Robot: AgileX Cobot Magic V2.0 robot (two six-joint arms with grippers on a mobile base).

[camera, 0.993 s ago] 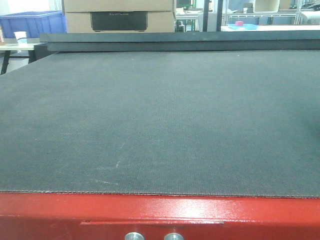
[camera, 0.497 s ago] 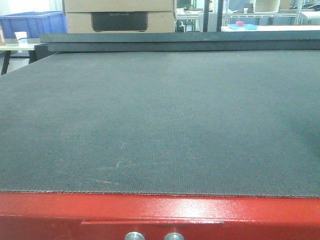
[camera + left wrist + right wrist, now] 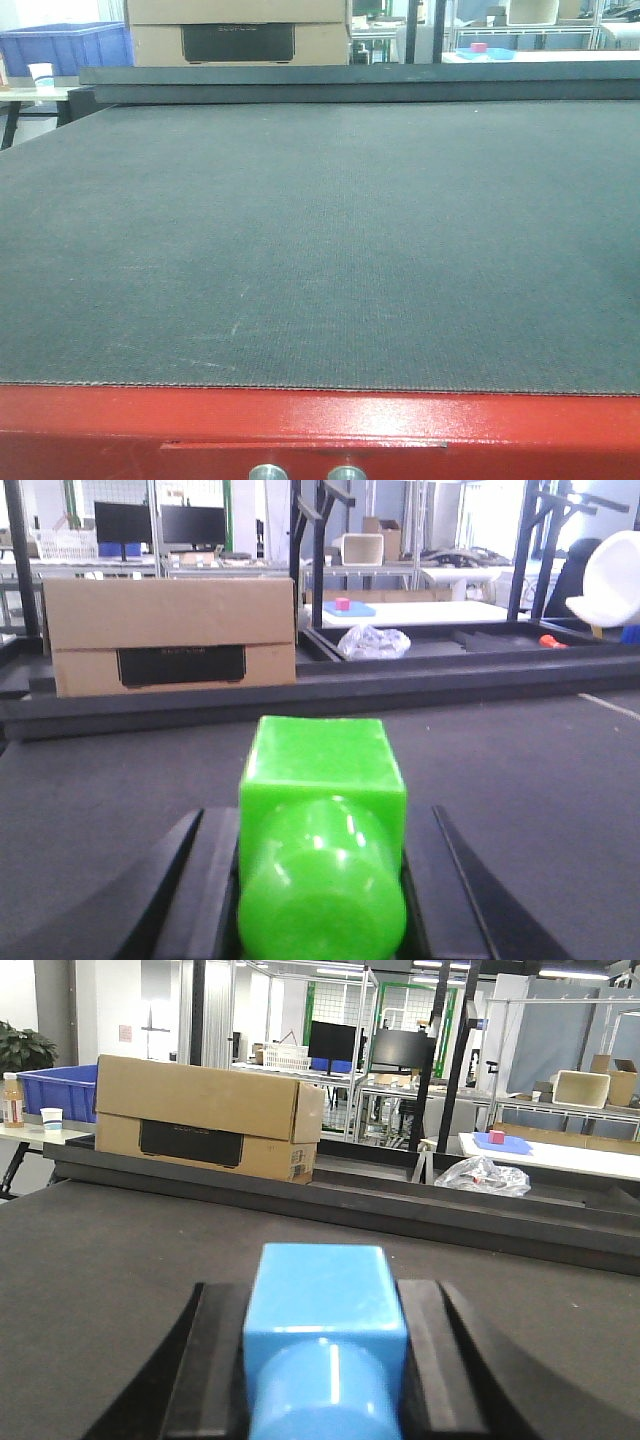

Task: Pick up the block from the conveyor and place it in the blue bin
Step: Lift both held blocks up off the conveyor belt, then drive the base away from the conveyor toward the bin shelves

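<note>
The block point(image 3: 322, 770) sits in the left claw point(image 3: 322, 820), whose black fingers point(image 3: 215, 880) press flat against its two sides. It is pinched and carried low over the belt point(image 3: 320, 240) rather than lying on it, and the front view shows no block on the belt. That grip on the flat faces looks chosen to stop it twisting on the way to the bin point(image 3: 65, 45), which stands well off at the far left, beyond the belt's end. The block is bright green glossy plastic: a square-edged cube with a rounded, shiny bulge on the near side. The right claw point(image 3: 325, 1295) clamps a blue piece point(image 3: 322, 1270) of the same shape in the same way; its purpose cannot be told. The belt is dark grey, matt and finely woven, with faint scuffs. It runs over a red painted frame point(image 3: 320, 420) with a glossy sheen, and a plain cardboard box point(image 3: 240, 30) rests past the far edge.
</note>
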